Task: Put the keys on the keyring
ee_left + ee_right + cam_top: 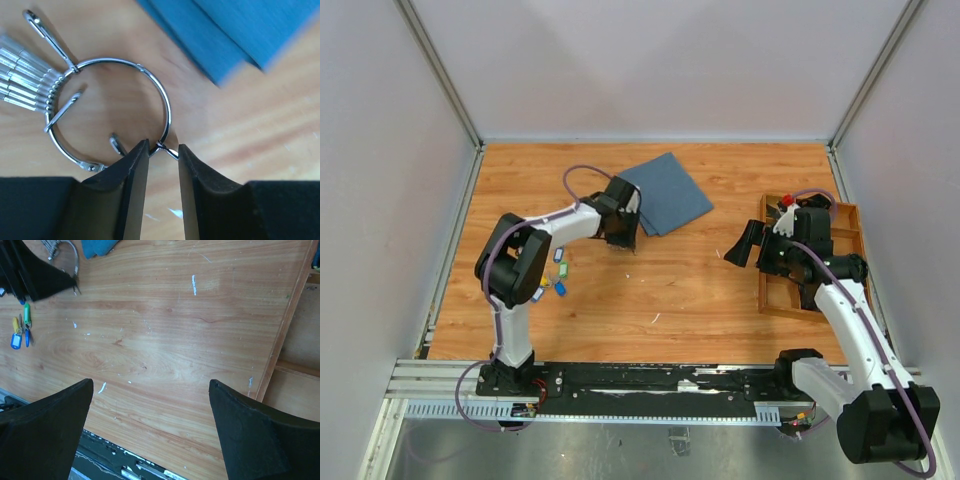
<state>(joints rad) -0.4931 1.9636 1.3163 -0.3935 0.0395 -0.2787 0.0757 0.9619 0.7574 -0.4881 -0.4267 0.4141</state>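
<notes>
The keyring (165,105), a thin silver wire ring with several silver snap hooks (30,80) bunched on its left side, lies on the wooden table. My left gripper (164,150) is down over it, and both fingertips straddle a small clasp on the ring's near edge. In the top view that gripper (620,238) hides the ring. The keys (558,275), with blue, green and yellow tags, lie scattered on the table near the left arm's elbow; the right wrist view shows them (21,327) at its left edge. My right gripper (150,385) hovers wide open over bare wood, holding nothing.
A folded blue cloth (665,195) lies just behind the left gripper and close to the ring (250,30). A wooden compartment tray (767,290) stands at the right under the right arm, its rim (285,325) in the right wrist view. The black base rail (640,380) runs along the near edge.
</notes>
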